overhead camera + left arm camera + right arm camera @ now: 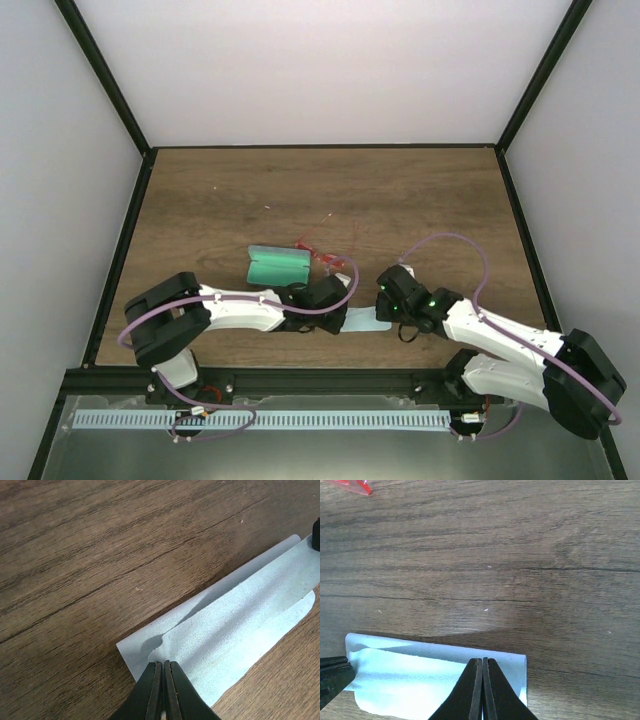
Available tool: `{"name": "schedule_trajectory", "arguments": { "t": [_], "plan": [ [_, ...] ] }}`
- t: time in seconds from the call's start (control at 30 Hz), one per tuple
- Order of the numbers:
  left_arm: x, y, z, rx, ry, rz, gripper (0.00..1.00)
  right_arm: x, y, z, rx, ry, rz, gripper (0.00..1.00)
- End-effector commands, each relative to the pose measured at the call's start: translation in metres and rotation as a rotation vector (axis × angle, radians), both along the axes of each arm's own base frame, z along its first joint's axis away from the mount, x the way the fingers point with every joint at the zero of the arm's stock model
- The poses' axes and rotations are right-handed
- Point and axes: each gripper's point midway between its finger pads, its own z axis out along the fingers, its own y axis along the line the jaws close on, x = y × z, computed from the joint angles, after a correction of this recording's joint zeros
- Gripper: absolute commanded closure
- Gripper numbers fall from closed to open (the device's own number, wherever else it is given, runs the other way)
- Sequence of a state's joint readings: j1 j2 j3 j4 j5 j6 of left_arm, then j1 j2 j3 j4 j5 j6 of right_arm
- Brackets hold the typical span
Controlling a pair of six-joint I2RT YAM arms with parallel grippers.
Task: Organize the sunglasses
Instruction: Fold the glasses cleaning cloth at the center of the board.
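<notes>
My left claw (161, 666) and right claw (482, 662), closed at a folded cloth (240, 625).
Both are pressed tight, tips on opposite ends of the grainy, light blue fabric on the wood-grain table (400, 200); whether they pinch it I cannot tell. The red translucent sunglasses (322, 256) lie at its 11 o'clock, beside the green-lined case (277, 268).

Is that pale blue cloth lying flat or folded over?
Folded. The cloth shows a rounded doubled edge with one layer lying over another; the left tool and right tool pinch its ends.
</notes>
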State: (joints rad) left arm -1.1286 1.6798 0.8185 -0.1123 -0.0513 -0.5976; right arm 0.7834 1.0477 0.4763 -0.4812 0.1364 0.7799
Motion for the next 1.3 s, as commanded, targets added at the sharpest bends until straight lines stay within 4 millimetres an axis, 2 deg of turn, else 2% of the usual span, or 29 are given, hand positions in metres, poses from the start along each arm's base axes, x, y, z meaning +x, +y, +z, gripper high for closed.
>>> {"name": "schedule_trajectory", "arguments": {
  "t": [0.0,0.4,0.8,1.27],
  "plan": [
    [-0.002,-0.003,0.007,-0.022,-0.011,-0.011,0.96,-0.001,-0.002,0.002,-0.011,-0.009,-0.013,0.99],
    [-0.009,-0.008,0.014,-0.071,0.005,-0.045,0.96,-0.002,-0.003,0.001,-0.015,-0.006,-0.022,0.99],
    [-0.011,-0.008,0.007,-0.052,0.018,-0.055,0.96,-0.002,-0.005,0.000,-0.019,-0.003,-0.031,0.99],
    [-0.005,0.000,0.002,-0.010,-0.002,-0.012,0.83,-0.004,-0.001,-0.005,-0.024,0.019,-0.009,0.99]
  ]
}}
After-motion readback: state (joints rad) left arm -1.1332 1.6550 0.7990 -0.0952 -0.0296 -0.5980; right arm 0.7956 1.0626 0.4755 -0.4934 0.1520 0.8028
